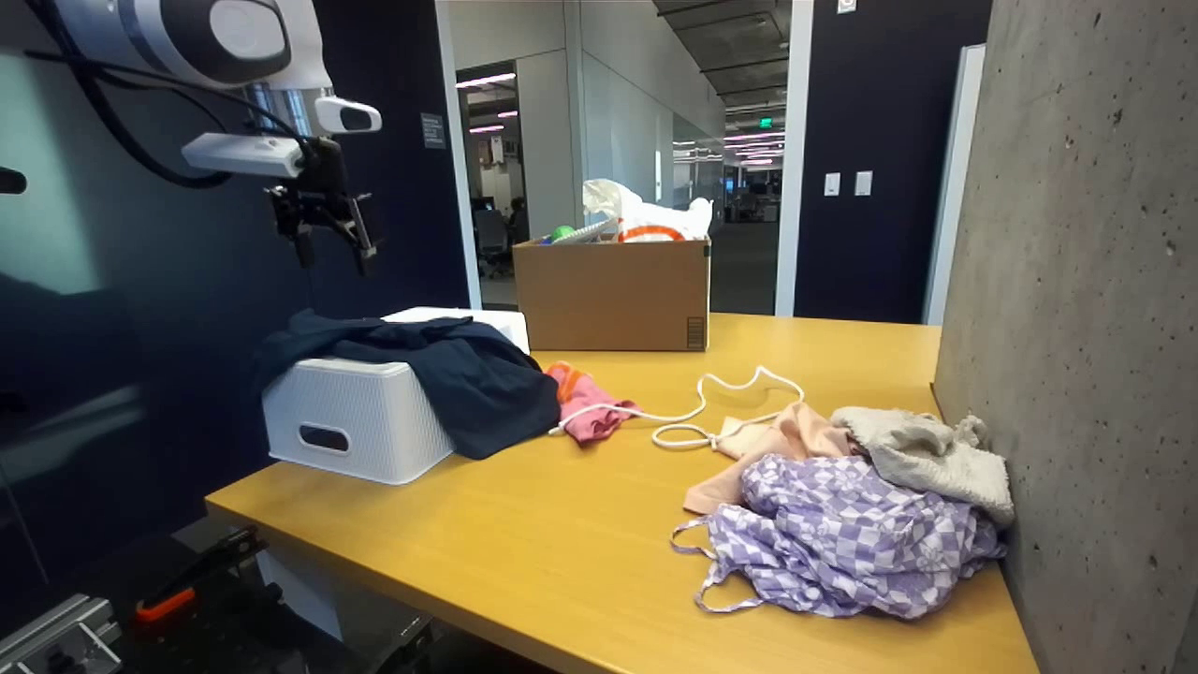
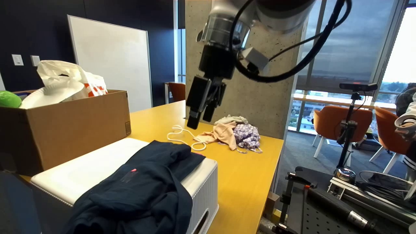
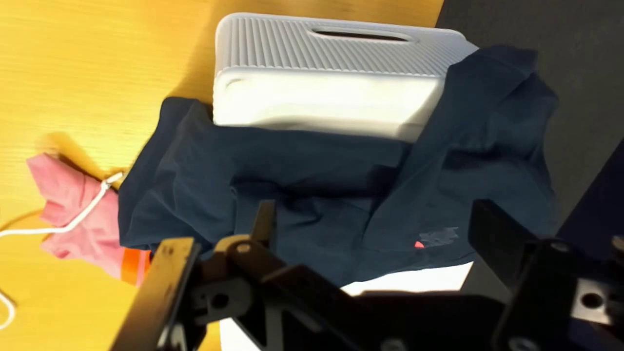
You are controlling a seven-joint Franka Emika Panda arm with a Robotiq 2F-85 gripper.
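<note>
My gripper (image 1: 335, 260) hangs in the air with its jaws wide apart and nothing between its fingers, in both exterior views. Below it, apart from the fingertips, a dark navy garment (image 1: 487, 393) lies draped over a white ribbed box (image 1: 346, 412) with a handle slot. In the wrist view the garment (image 3: 302, 156) spreads across the box (image 3: 336, 53), and a small red mark shows on it between the fingers. One end of the garment hangs down onto the table beside a pink cloth (image 3: 97, 214) with an orange band. A white cord (image 3: 29, 231) crosses that cloth.
Behind the white box stands a cardboard box (image 1: 613, 295) filled with bags and other items. Toward the concrete pillar (image 1: 1076, 281) lie a purple checked garment (image 1: 842, 534), a peach cloth (image 1: 800, 432) and a grey-beige cloth (image 1: 936, 459). All rest on the yellow table (image 1: 562, 524).
</note>
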